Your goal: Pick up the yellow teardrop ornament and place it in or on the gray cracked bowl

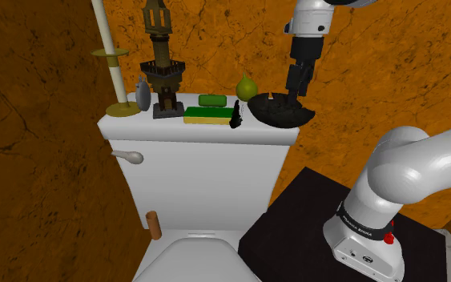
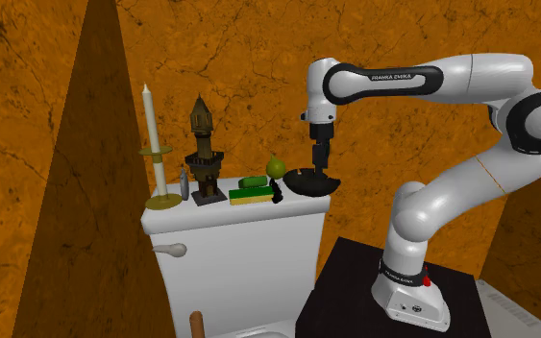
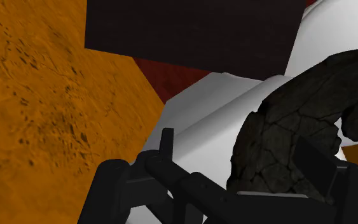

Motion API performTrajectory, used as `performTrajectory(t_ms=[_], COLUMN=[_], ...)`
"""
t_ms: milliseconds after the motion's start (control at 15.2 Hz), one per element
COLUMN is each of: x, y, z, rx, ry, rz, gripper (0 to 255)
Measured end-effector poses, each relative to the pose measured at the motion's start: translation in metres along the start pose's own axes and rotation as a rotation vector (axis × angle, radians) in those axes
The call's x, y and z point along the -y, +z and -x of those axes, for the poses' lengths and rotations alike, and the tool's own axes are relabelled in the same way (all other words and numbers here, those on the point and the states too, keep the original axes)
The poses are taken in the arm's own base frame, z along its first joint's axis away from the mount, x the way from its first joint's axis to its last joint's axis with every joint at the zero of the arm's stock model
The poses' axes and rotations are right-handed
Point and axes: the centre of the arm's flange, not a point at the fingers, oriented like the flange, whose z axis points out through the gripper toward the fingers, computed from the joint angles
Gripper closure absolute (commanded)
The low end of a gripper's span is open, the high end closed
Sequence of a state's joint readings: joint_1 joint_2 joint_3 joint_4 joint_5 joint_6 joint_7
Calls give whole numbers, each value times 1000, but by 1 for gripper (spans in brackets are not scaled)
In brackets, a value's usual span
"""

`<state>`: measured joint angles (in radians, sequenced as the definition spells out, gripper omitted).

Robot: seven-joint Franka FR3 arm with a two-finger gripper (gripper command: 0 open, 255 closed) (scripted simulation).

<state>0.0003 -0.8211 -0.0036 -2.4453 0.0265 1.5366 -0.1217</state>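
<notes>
The yellow-green teardrop ornament point(image 1: 247, 86) stands upright, point up, on the white toilet tank lid point(image 1: 135, 126), close to the orange wall. It is just beside the dark cracked bowl point(image 1: 279, 116), at about ten o'clock from the bowl in the shoulder view. The gripper point(image 1: 294, 98) hangs straight down over the bowl, its tips low inside the rim. In the wrist view the fingers point(image 3: 166, 145) stand apart with nothing clasped; the bowl's cracked wall rises beside one of them. So the ornament has not been picked up, and the hand is over the target, not the thing to be fetched. From the jaws the ornament lies at about nine to ten o'clock in the shoulder view, and at nine o'clock in the second exterior view. The next move, as I judge it, is up out of the bowl and across that way. Since the ornament's long axis is vertical, a grasp from above around its belly seems apt. A small black object point(image 1: 235, 114) and a green block point(image 1: 207, 114) sit near the ornament, at about seven o'clock from it, and could be knocked.
</notes>
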Motion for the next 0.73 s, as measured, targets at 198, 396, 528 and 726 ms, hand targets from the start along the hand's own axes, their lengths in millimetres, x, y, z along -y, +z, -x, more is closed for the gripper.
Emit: performTrajectory(t_ms=[198,396,528,726], x=[2,7,10,14], y=[-3,-11,-17,-28], z=[-13,-34,-49,-75], rx=[-31,-106,-159,-240], ry=[9,31,47,70], rz=[-3,-11,-16,-24], gripper=[0,0,0,0])
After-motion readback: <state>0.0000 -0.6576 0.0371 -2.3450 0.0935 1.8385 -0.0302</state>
